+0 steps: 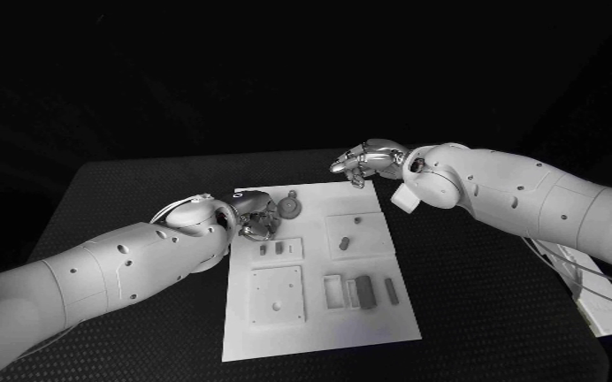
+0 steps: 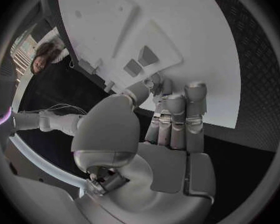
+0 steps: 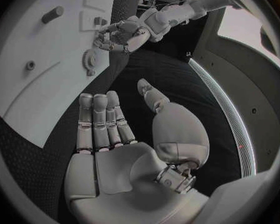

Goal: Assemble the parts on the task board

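Your left hand [image 1: 256, 214] is low, thumb and fingers nearly closed, just left of the round grey gear part [image 1: 292, 209] on the white task board [image 1: 319, 329]; your right hand [image 1: 367, 163], fingers spread and empty, hangs over the board's far edge.

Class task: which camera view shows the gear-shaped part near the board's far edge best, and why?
The head view: the gear-shaped part lies flat on the task board beside the left hand. The right wrist view shows it small and at a slant; in the left wrist view I cannot identify it.

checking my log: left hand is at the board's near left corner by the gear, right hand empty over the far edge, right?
Nearly. The left hand is at the task board's far left corner beside the gear, as the head view shows. The right hand is empty.
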